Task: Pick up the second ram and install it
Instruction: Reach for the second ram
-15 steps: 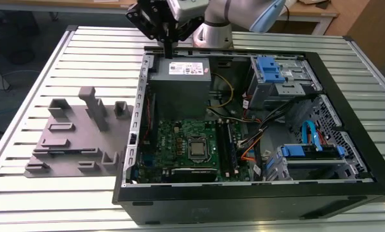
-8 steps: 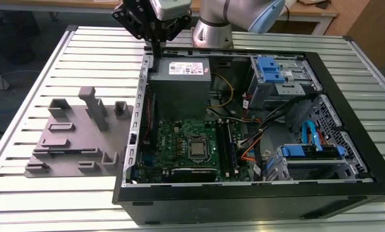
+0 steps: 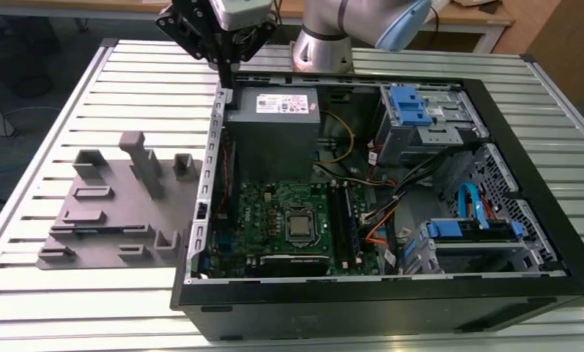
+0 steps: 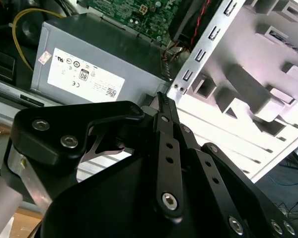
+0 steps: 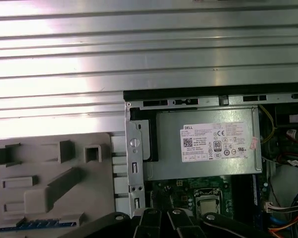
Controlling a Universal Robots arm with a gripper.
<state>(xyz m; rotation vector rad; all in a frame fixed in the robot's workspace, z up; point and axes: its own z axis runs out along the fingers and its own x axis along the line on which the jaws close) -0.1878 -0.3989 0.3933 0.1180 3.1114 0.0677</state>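
My gripper (image 3: 229, 76) hangs above the far left corner of the open computer case (image 3: 526, 183), over the case wall beside the grey power supply (image 3: 283, 110). Its black fingers meet at a thin tip in the second wrist view (image 4: 163, 99), shut with nothing between them. In the first wrist view a long thin strip with a bluish patterned edge, which looks like the second ram (image 5: 32, 224), lies in a slot at the near edge of the grey fixture plate (image 5: 49, 188). The green motherboard (image 3: 272, 213) lies on the case floor.
The fixture plate (image 3: 106, 213) with tall posts stands on the slatted metal table (image 3: 125, 73), at the exterior view's left of the case. The silver processor (image 3: 300, 224) sits mid-motherboard. Blue drive cages (image 3: 414, 110) and loose cables (image 3: 390, 191) occupy the case's right side.
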